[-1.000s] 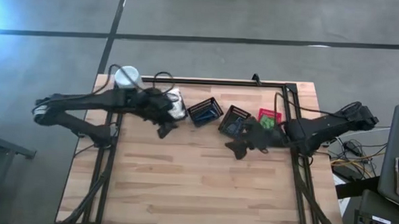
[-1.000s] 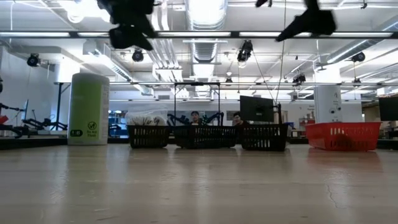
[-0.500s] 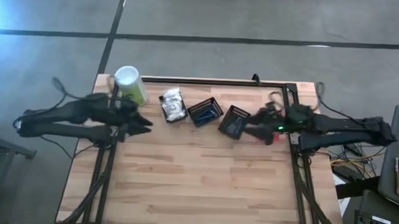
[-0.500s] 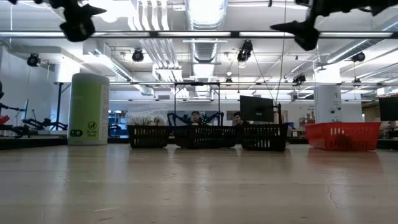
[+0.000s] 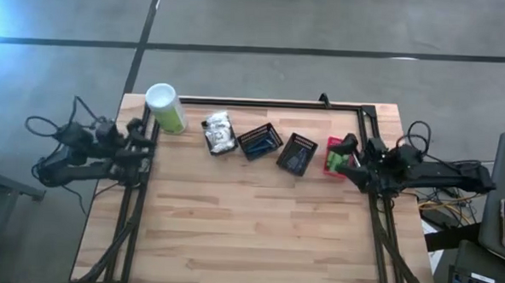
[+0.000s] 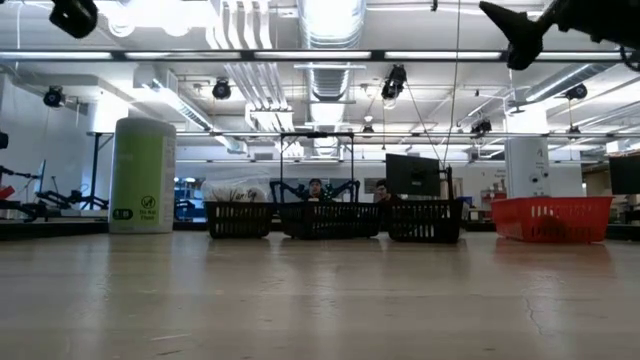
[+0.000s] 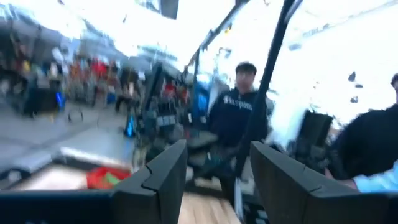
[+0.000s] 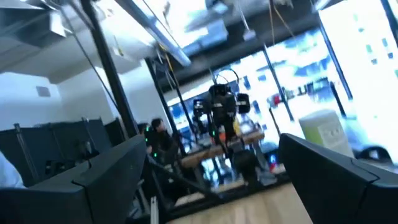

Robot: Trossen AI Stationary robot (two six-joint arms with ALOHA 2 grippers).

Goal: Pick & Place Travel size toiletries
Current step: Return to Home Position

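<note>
Left gripper (image 7: 217, 163): raised at the left edge of the table (image 5: 257, 235), arm folded, fingers apart, nothing between them.

Right gripper (image 8: 211, 149): raised at the right edge, fingers wide apart, empty.

A row of things runs between the two grippers along the table's far side.
- The pale-green canister (image 5: 166, 108) stands nearest the left gripper.
- Next toward the right gripper is the left black basket (image 6: 240, 220), heaped with white wrapped packets (image 5: 219, 133).
- Then come the middle black basket (image 6: 330, 220) and the right black basket (image 6: 425, 221). Both hold small dark and bluish items (image 5: 298, 160), too small to tell apart.
- The red basket (image 5: 332, 147) sits just beside the right gripper.

Left wrist view: a person in a dark top (image 7: 239, 109) stands beyond the table.
</note>
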